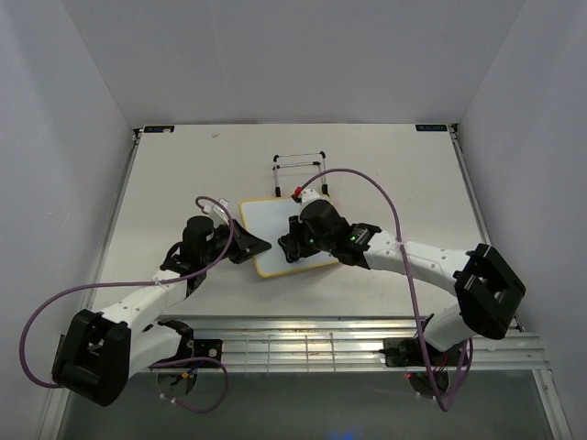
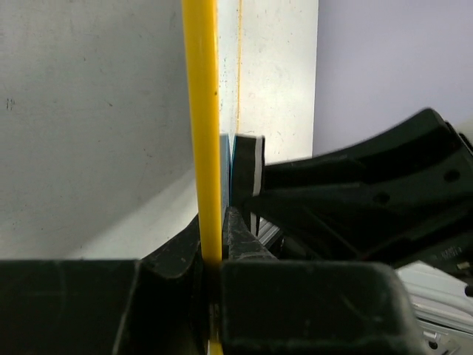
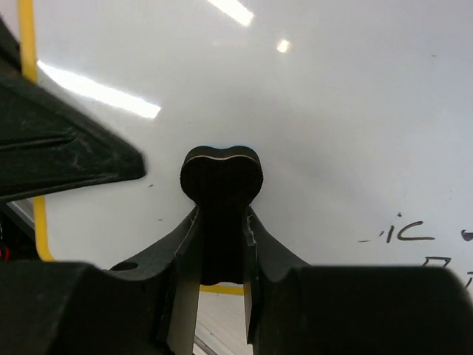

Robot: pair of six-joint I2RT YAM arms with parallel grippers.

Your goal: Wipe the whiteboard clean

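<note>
Bright overhead light falls evenly, with soft shadows. In the right wrist view, glare streaks the board (image 3: 332, 111) at ten and twelve o'clock. Both wrist foregrounds blur at six o'clock.

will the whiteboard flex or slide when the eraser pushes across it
Probably stiff: the whiteboard shows a dead straight edge though the left gripper pinches only its yellow rim. Thin and light-looking, it would likely skid if unheld. Its glossy face, showing light reflections, should let the eraser glide.
</note>
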